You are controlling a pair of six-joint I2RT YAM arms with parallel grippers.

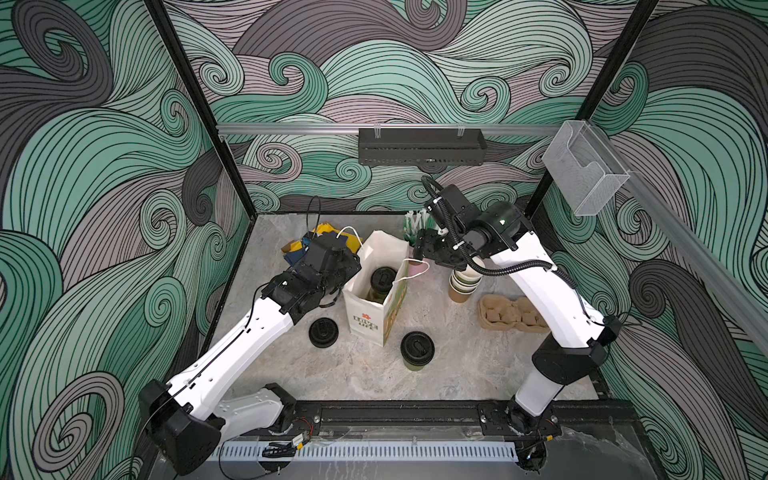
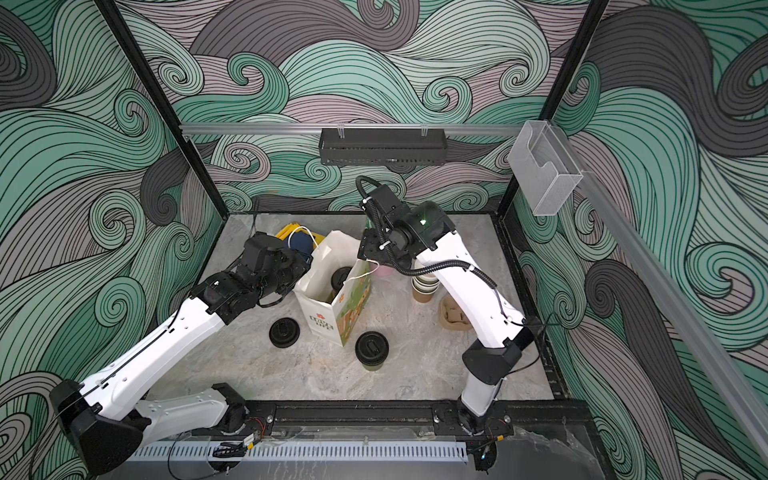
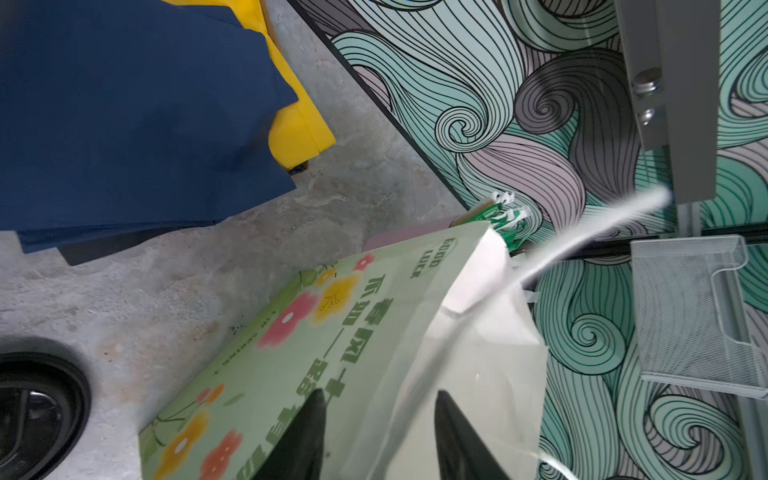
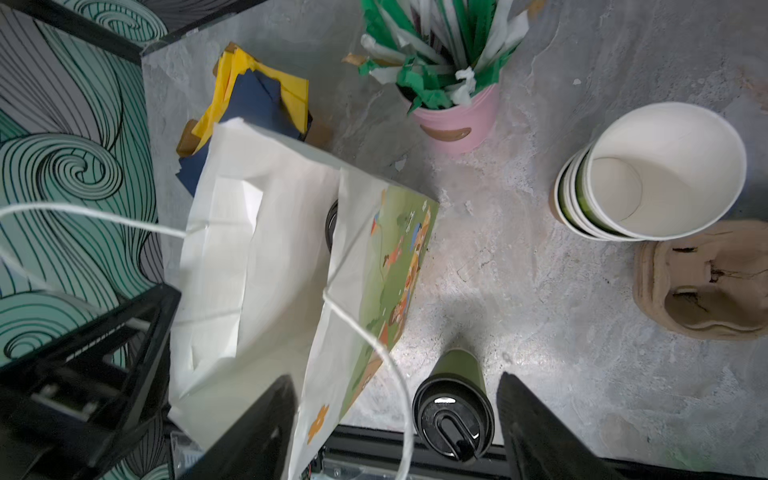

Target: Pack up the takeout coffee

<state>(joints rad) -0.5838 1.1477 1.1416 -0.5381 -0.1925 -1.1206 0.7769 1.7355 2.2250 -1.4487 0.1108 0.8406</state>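
A white and green paper bag stands open mid-table. One takeout coffee, olive-green with a black lid, sits inside it; in the right wrist view only a sliver of its lid shows. Another takeout coffee stands upright on the table by the bag's front right corner. My left gripper is open astride the bag's left wall, and the white handle shows as a blur. My right gripper hangs open above the bag's right rim, with the other handle loop between its fingers.
A loose black lid lies left of the bag. Stacked lidless cups and a brown pulp carrier sit to the right. A pink cup of straws and blue and yellow napkins are behind the bag.
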